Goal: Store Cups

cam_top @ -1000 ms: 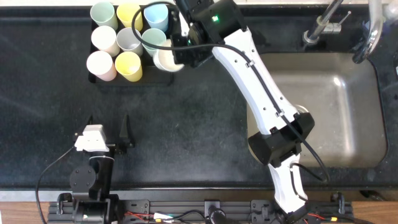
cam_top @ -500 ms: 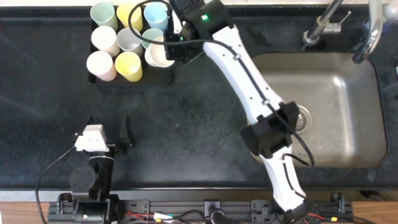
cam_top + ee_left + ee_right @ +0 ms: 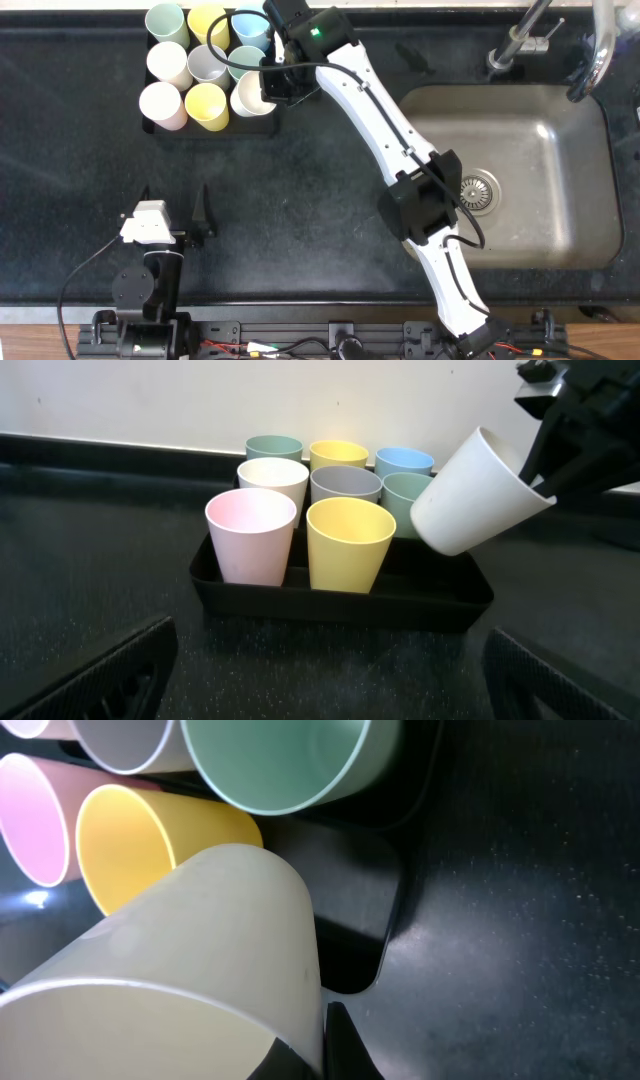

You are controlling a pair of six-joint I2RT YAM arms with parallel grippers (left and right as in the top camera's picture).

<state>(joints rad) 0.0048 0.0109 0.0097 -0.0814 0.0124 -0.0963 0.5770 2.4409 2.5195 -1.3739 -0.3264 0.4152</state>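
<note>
Top view first: my right gripper (image 3: 268,82) is clamped on the white cup (image 3: 248,95), fingers pinched on its wall up near the rim. The cup hangs over the corner of the black tray (image 3: 268,128) that's closest to the gripper. A yellow cup (image 3: 206,105) sits just past the held cup, and a pink cup (image 3: 162,105) is one further along that same row. My left gripper (image 3: 175,205) is parked way back, well above the dark countertop (image 3: 320,200), well apart from the tray, fingers spread wide with nothing between them. The sink (image 3: 520,170) is off on the far side of my right arm. From the left wrist view, the white cup is clearly tilted, with its mouth up toward the right gripper and its base down over the tray's corner slot. I honestly can't tell if the base is touching the tray or not. The left fingers (image 3: 100,670) sit wide apart, and the tray of cups lies straight out ahead of them. In the right wrist view the white cup is right up against the camera. One finger (image 3: 345,1045) presses on its outer wall, a green cup (image 3: 280,760) is just beyond, and the bare tray floor is right beside the held cup.
</note>
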